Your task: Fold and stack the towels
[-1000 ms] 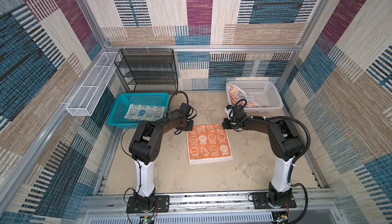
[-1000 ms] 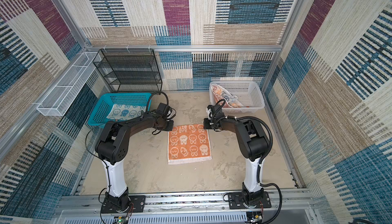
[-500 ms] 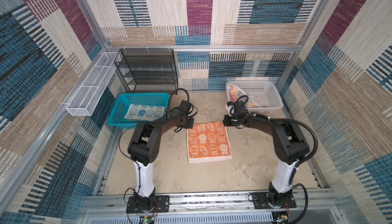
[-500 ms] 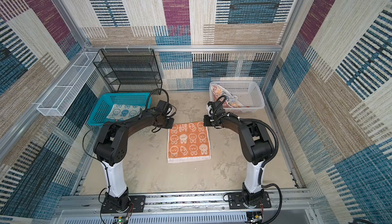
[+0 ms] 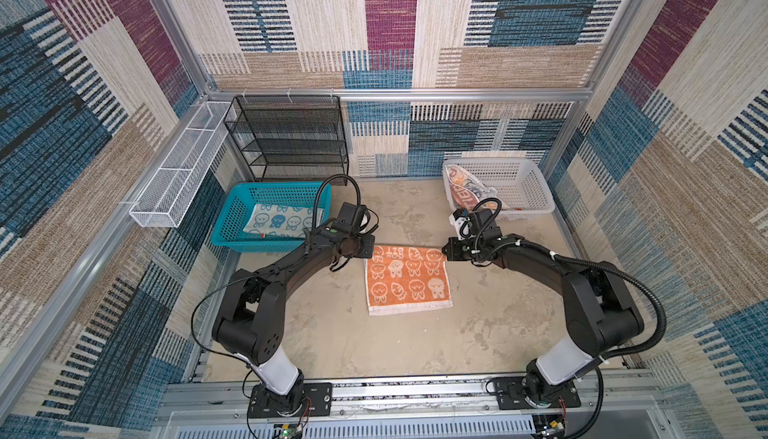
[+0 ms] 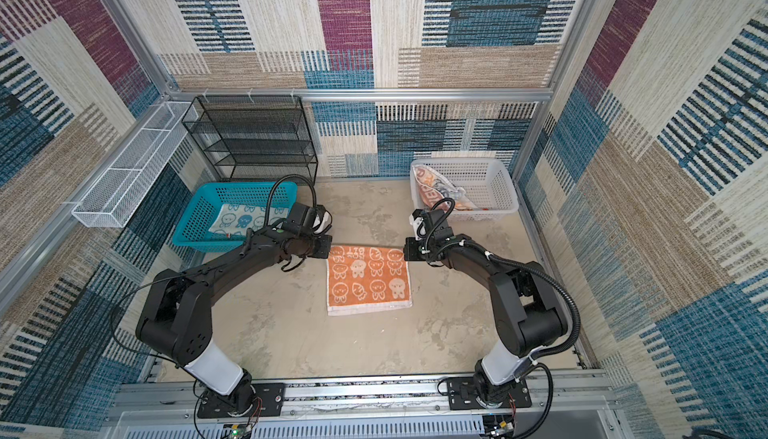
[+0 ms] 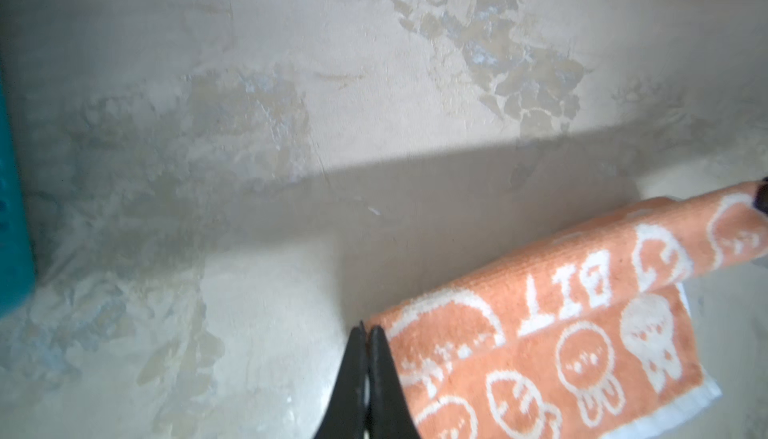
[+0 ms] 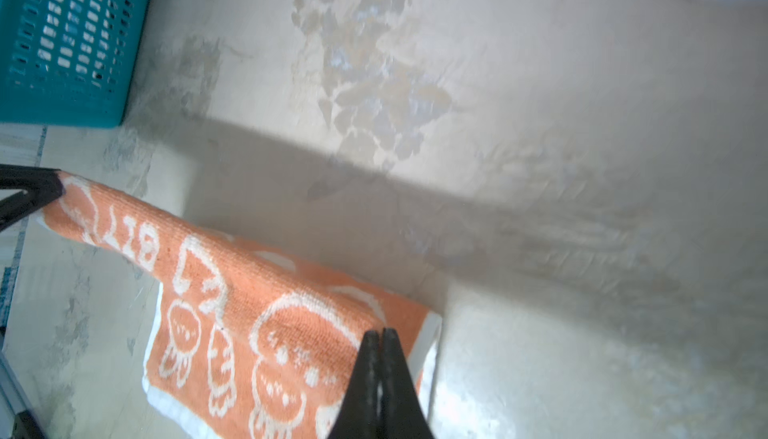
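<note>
An orange towel [image 5: 409, 281] with white rabbit faces lies mid-table in both top views [image 6: 368, 279]. Its far edge is raised off the table and stretched between both grippers. My left gripper [image 5: 371, 251] is shut on the far left corner, and its tips [image 7: 368, 331] pinch the cloth [image 7: 561, 333]. At the far right corner my right gripper [image 5: 444, 252] is shut too, with its tips [image 8: 380, 333] on the towel [image 8: 270, 312]. A pale towel [image 5: 282, 220] with blue rabbit faces lies in the teal basket [image 5: 232, 225]. A crumpled lettered towel [image 5: 465, 189] sits in the white basket [image 5: 528, 192].
A black wire rack [image 5: 291, 138] stands at the back left, behind the teal basket. A white wire tray [image 5: 178, 167] hangs on the left wall. A metal rail [image 5: 395, 391] with the two arm bases runs along the front edge.
Both grippers have risen with the far edge of the orange towel, which lay flat one second ago. That edge now hangs above the table, drawn slightly toward the front.
</note>
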You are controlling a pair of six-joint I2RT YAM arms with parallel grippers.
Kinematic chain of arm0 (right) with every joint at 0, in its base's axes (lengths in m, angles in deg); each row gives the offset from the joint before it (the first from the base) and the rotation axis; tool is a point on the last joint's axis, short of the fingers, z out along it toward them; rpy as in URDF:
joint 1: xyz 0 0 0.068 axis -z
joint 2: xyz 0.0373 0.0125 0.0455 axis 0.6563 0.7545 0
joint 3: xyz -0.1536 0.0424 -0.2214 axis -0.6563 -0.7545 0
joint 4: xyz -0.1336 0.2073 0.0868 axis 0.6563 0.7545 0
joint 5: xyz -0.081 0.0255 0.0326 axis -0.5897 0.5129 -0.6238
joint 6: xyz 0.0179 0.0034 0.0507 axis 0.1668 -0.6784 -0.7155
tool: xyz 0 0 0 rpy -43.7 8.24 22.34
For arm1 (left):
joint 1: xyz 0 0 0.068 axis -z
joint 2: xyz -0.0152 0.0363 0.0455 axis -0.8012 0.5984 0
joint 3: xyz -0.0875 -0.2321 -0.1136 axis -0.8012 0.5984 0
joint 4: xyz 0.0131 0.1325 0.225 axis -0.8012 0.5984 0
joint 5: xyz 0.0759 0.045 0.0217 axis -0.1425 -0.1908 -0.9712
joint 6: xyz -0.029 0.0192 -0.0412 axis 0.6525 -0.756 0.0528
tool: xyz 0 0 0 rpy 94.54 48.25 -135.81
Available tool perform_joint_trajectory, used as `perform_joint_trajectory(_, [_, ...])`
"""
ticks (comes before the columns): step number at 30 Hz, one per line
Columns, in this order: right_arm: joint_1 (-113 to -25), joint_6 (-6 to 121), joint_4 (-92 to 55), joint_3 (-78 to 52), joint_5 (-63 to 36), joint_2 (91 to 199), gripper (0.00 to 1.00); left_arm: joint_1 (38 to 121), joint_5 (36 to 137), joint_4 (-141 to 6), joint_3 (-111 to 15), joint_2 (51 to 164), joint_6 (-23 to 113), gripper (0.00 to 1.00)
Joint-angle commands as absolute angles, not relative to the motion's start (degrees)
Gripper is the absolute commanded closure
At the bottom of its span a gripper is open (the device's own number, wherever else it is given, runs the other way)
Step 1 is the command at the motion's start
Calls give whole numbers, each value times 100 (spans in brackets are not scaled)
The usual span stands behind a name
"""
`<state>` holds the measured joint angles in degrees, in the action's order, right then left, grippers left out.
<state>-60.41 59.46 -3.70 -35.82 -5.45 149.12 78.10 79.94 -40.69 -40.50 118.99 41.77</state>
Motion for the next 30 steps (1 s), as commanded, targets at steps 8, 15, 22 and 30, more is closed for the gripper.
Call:
perform_joint_trajectory(8, [-6272,5500,-1007,-4769,-280,14655,100,8367,8042,-4392,-2542,11351,5022,100])
perform_joint_trajectory(15, [-6265,5285,-1277,-4707,-33,14990,100,8370,7639,-4201,-2920,12032,4958,100])
perform_joint_trajectory(22, [-5946,5297,-1217,-3923,-8,15621,100,7977,7470,-3957,-4079,12825,4653,100])
perform_joint_trajectory(30, [-5876,5535,-662,-3221,-156,15525,100,7917,7273,-3559,-4772,12680,4422,100])
